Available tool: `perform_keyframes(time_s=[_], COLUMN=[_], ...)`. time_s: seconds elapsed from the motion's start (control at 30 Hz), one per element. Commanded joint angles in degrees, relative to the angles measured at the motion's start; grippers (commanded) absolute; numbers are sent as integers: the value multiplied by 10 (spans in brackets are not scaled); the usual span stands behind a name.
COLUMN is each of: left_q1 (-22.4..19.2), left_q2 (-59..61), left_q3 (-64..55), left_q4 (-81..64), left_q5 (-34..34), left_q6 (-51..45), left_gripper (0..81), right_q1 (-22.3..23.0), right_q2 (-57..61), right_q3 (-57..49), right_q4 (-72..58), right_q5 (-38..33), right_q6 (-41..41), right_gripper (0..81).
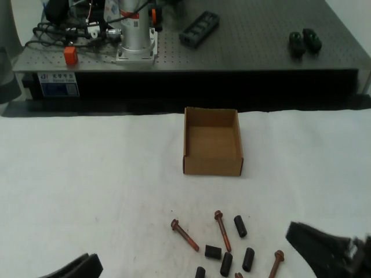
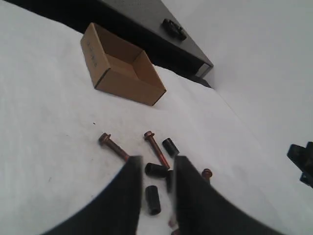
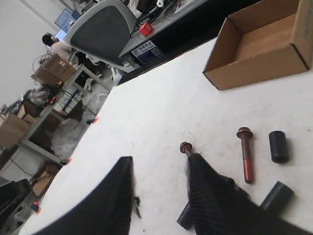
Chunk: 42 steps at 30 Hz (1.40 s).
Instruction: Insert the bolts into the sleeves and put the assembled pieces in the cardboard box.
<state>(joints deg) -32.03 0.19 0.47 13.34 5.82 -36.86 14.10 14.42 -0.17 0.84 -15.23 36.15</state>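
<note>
An open cardboard box (image 1: 212,165) stands mid-bench on the white cloth, with nothing visible inside. In front of it lie four copper bolts (image 1: 184,234) (image 1: 222,230) (image 1: 276,263) among several black sleeves (image 1: 240,226). My left gripper (image 2: 157,161) hangs open above and just short of the pile, with a sleeve (image 2: 156,170) showing in the gap between its fingers. My right gripper (image 3: 160,159) is also open, raised above the cloth to the right of the pile. Both grippers hold nothing. The box (image 2: 98,58) (image 3: 254,63) lies beyond the pile.
A grey perforated bench (image 1: 243,46) runs across the back, carrying a metal post (image 1: 136,35), an orange block (image 1: 70,55) and a black tray (image 1: 199,28). An office chair (image 3: 100,29) stands beyond the cloth's edge. Bare white cloth spreads on both sides of the box.
</note>
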Motion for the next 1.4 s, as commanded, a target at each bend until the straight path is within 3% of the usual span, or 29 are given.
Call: perform_keyframes(time_s=[0.0,0.13,0.33,0.57,0.77,0.87,0.93,1.2,1.27,1.37], left_q1=[0,0,0,0,0,0,0,0,0,0], left_q2=[-2,16,164,391,525,570,587,603,603,603], left_q3=[-13,-39,-96,-204,-282,-302,-311,-316,-316,-316], left_q4=[-13,-10,11,62,74,73,75,76,76,76], left_q5=[-14,-15,3,25,37,55,60,76,87,106], left_q6=[-6,38,103,217,242,249,259,271,271,287], left_gripper=[304,302,302,332,375,375,375,375,375,375], right_q1=[1,1,1,1,27,43,48,48,48,48], right_q2=[178,338,583,783,855,877,887,919,920,920], right_q3=[-103,-232,-438,-584,-618,-620,-620,-621,-621,-621], right_q4=[-52,87,316,435,435,430,426,419,419,416], right_q5=[-32,-32,49,108,108,152,179,181,181,181], right_q6=[-70,-170,-314,-375,-400,-400,-400,-400,-400,-423], right_gripper=[284,284,284,284,284,284,284,277,229,68])
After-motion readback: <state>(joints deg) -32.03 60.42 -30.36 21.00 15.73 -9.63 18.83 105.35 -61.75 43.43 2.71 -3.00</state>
